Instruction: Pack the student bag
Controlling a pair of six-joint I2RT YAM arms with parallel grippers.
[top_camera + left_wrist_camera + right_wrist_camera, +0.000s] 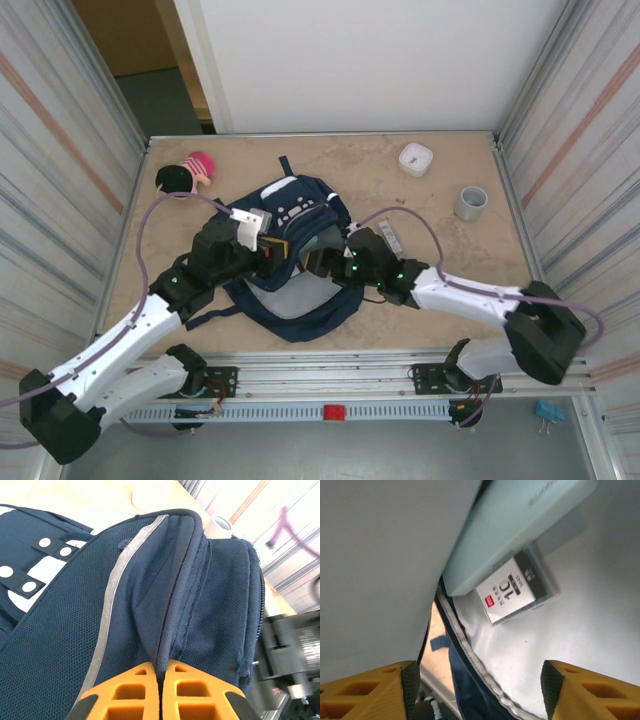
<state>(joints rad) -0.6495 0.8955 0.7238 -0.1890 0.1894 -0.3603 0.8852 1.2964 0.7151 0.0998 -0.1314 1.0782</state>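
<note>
Left tool pinches the student bag rim; right tool, spread and empty, sits inside, mint case ahead at upper right.

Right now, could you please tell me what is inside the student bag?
Inside the student bag, on its grey lining, lie a pale green case and a small clear packet marked 10. Fabric hides the rest of the interior.

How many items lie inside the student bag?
2 in the student bag: a pale green case at upper right of the right wrist view, and a small clear packet marked 10 just below it. Others may be hidden.
</note>
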